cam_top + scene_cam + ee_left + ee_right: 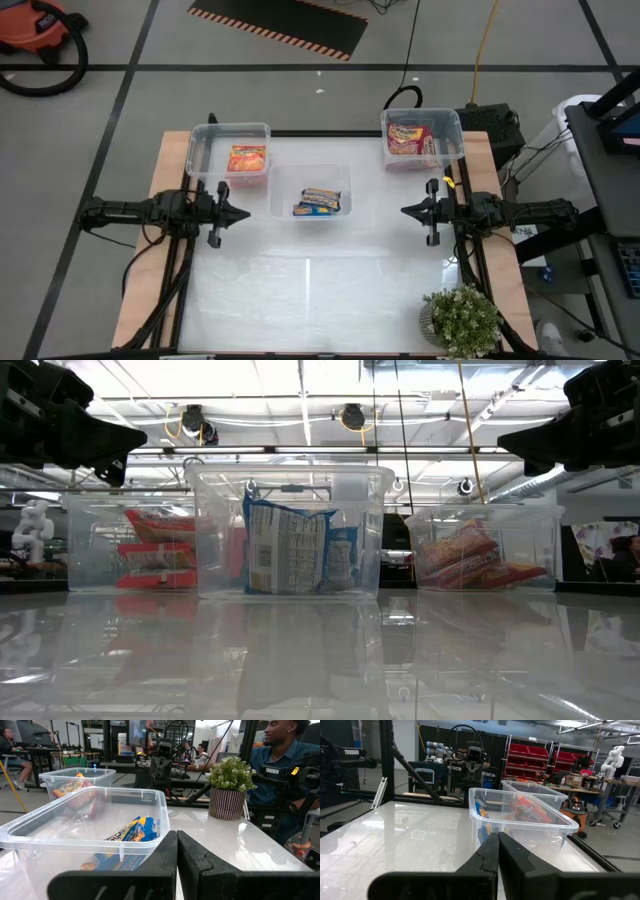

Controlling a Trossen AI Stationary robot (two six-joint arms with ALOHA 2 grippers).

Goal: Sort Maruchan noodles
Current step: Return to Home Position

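Note:
Three clear plastic bins stand at the table's far side. The far-left bin (229, 150) holds orange-red Maruchan noodles (246, 159). The middle bin (311, 192) holds blue-yellow packets (321, 201), which stand upright on edge in the low view (297, 548). The far-right bin (422, 138) holds red-pink packets (409, 138). My left gripper (243, 213) is shut, level, at the table's left, pointing toward the middle bin. My right gripper (407, 211) is shut, level, at the table's right, pointing left. Neither holds anything.
A potted green plant (461, 320) stands at the table's near right corner. The glossy white tabletop (320, 290) lies bare between the arms and the near edge. People sit at desks beyond the table in the left wrist view.

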